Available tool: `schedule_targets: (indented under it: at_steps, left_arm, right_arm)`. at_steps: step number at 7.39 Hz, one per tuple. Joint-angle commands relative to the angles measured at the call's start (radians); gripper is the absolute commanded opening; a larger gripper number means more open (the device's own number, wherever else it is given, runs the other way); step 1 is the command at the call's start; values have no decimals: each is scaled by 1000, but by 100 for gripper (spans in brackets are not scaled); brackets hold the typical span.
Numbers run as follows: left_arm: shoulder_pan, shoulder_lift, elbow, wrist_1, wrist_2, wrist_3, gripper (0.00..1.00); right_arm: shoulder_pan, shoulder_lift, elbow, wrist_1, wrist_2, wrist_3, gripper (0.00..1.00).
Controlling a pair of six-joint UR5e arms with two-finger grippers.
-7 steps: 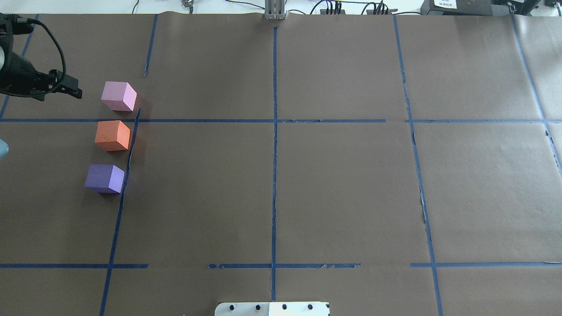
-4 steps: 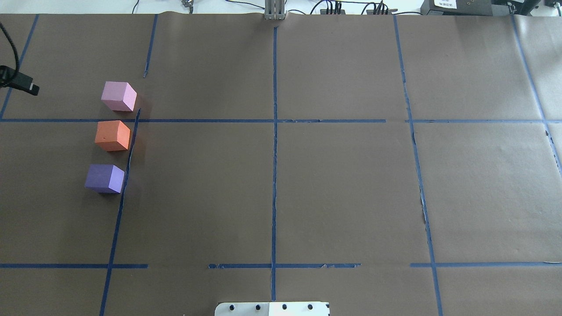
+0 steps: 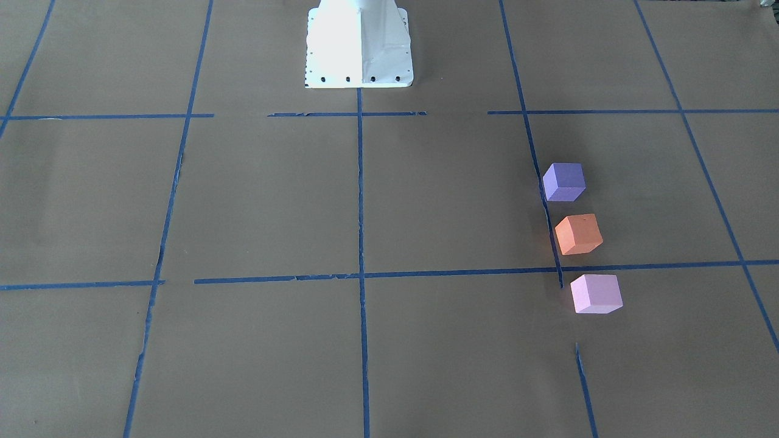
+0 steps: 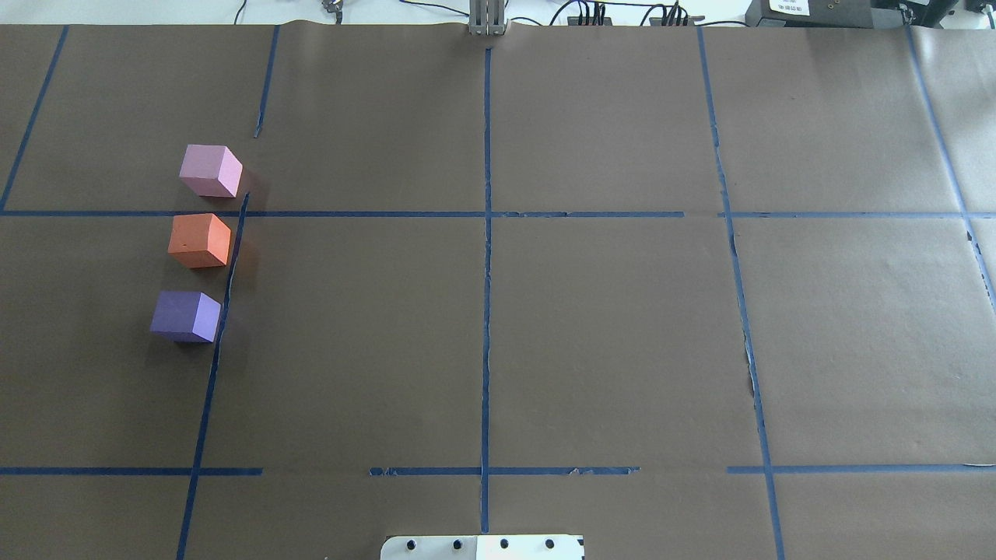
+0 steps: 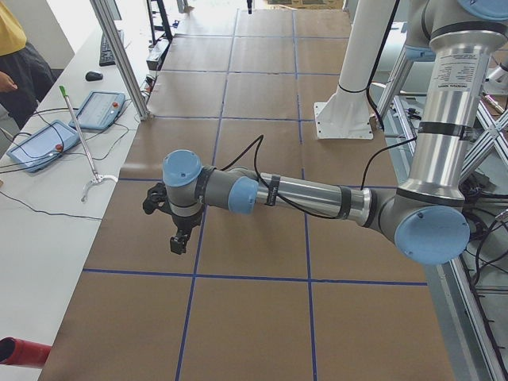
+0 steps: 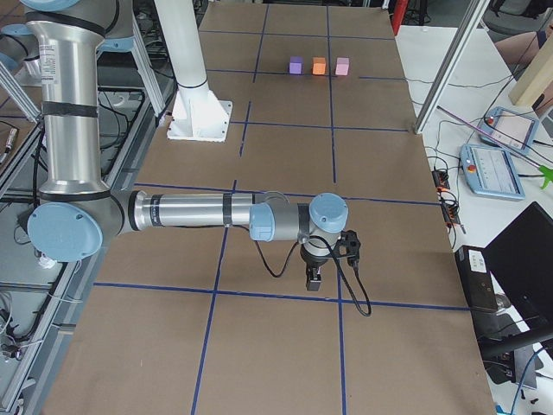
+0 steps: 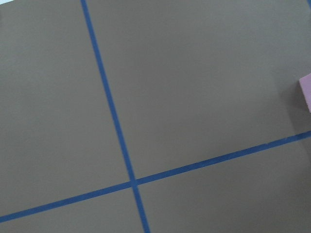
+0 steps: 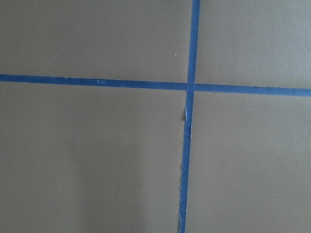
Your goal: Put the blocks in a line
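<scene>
The left arm reaches out level over the worktop (image 4: 607, 334) in the exterior left view, forearm nearly horizontal and wrist bent so that the left hand (image 5: 178, 240) points straight down, clear of the surface. I cannot tell whether its fingers are apart or together, as only that side view shows it. The right arm holds much the same pose in the exterior right view: forearm level, right hand (image 6: 314, 278) hanging downward above the brown paper near a crossing of blue tape lines (image 4: 486, 311). Its fingers' state cannot be judged either. The right wrist camera looks down on a tape crossing, and the left wrist camera sees another crossing with a corner of the pink block (image 7: 306, 92) at its right edge.

The three blocks stand on the robot's left side of the worktop in a slightly slanted row just beside a tape line, each apart from its neighbour: the pink block (image 4: 210, 170) farthest from the robot's base plate (image 4: 482, 547), the orange block (image 4: 199, 240) in the middle, the purple block (image 4: 185, 316) nearest.

Shortly before, the left hand showed at the overhead view's left edge near the pink block, then only its tip; now it is gone from that view. The blocks have not moved
</scene>
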Motion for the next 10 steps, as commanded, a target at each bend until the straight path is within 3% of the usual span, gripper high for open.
schedule_targets:
  at_steps: [1,4,6,10]
  left_arm:
    - [-35,12,5,39,1,54,100]
    - [-38,76,5,16,-7,20,100]
    - [-103,139,11,-6,-12,31,100]
    - [-113,135,20,-10,-4,21,100]
  right_arm:
    - [0,0,0,0,-1,0,100]
    - [0,0,0,0,-1,0,100]
    - [0,0,0,0,-1,0,100]
    - [0,0,0,0,-1,0,100]
